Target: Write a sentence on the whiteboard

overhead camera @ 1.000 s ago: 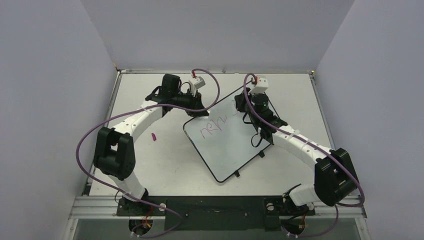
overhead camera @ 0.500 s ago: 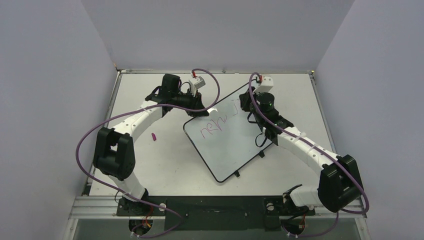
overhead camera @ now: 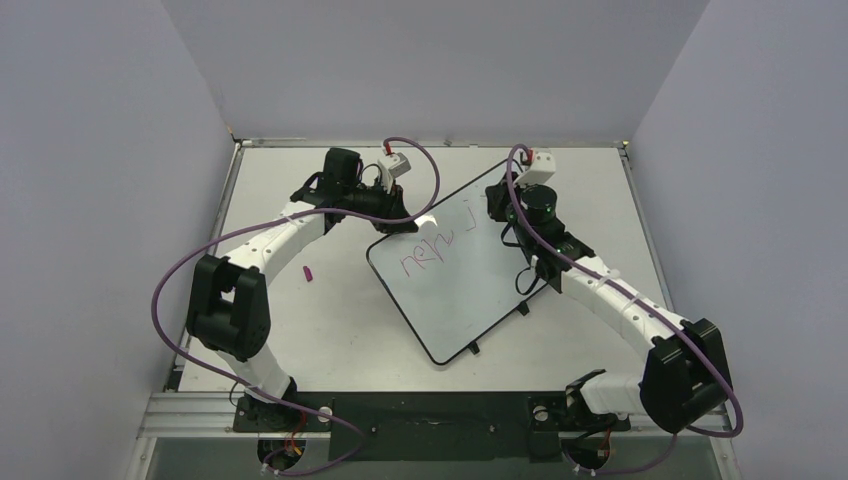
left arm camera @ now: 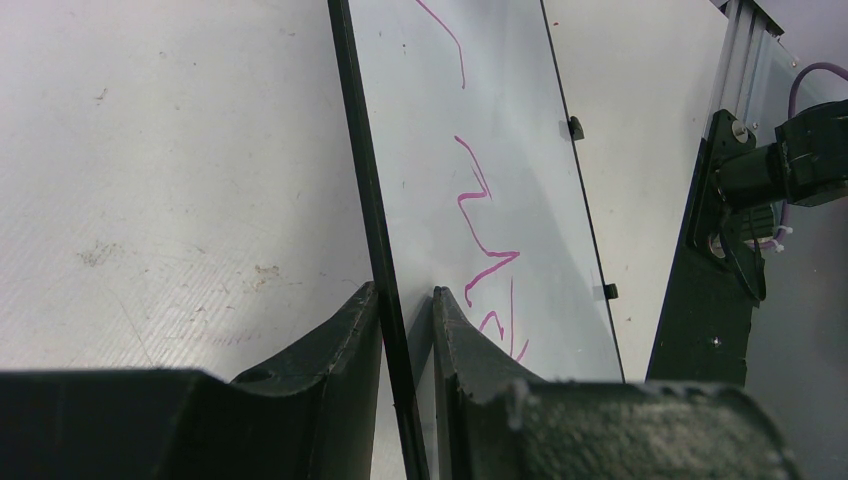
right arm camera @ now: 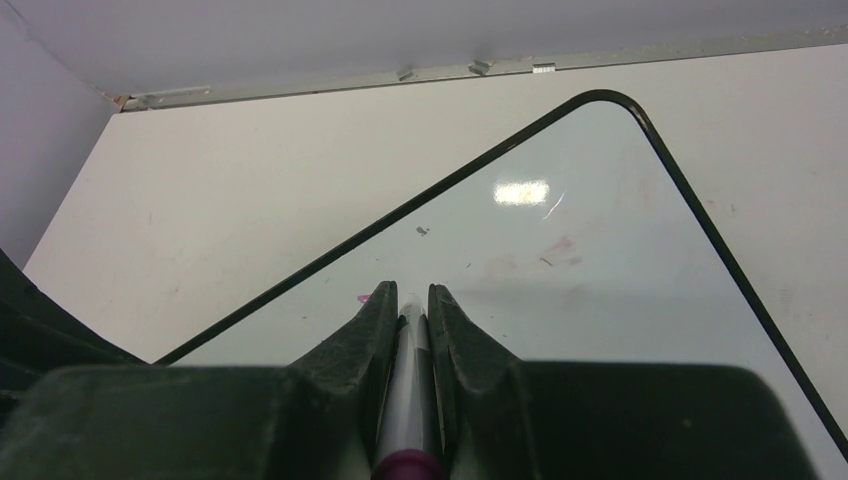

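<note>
The whiteboard [overhead camera: 455, 285] lies tilted in the middle of the table, also seen in the left wrist view [left arm camera: 500, 150] and the right wrist view [right arm camera: 560, 260]. Pink strokes of the sentence [overhead camera: 428, 252] run along its far left edge, close up in the left wrist view [left arm camera: 480, 240]. My left gripper [overhead camera: 412, 222] is shut on the board's black frame [left arm camera: 375, 230], one finger on each side [left arm camera: 403, 310]. My right gripper [overhead camera: 497, 213] is shut on a white marker pen [right arm camera: 410, 370], tip down over the board's far corner [right arm camera: 412, 300].
A small pink marker cap [overhead camera: 308, 272] lies on the table left of the board. Purple cables loop over both arms. Two black tabs [overhead camera: 473, 348] sit on the board's near right edge. Grey walls close in the table on three sides.
My right gripper with the pen has moved a little right and toward the far corner of the board. The left arm and the board have not moved.
</note>
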{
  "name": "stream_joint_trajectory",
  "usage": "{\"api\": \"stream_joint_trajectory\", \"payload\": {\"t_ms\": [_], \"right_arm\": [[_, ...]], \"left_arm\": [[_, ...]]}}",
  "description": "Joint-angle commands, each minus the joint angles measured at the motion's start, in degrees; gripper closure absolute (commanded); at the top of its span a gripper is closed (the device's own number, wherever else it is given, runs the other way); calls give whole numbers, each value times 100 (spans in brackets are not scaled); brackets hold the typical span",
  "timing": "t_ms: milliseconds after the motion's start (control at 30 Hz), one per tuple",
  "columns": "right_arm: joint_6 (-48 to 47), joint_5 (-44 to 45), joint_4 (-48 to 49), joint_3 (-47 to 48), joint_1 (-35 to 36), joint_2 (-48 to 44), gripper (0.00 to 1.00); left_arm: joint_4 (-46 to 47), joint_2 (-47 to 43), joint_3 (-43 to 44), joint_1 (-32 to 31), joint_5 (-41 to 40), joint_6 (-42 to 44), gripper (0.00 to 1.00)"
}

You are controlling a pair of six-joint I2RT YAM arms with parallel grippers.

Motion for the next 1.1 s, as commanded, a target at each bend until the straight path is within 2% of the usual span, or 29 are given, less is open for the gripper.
{"api": "stream_joint_trajectory", "payload": {"t_ms": [0, 367, 1067], "right_arm": [[-14, 81, 91, 41, -33, 111, 100], [-8, 97, 85, 125, -45, 362, 100], [-73, -317, 84, -212, -18, 292, 100]], "left_arm": [[-101, -214, -87, -93, 142, 316, 100], [-91, -244, -104, -96, 151, 327, 100], [-77, -246, -115, -86, 112, 327, 100]]}}
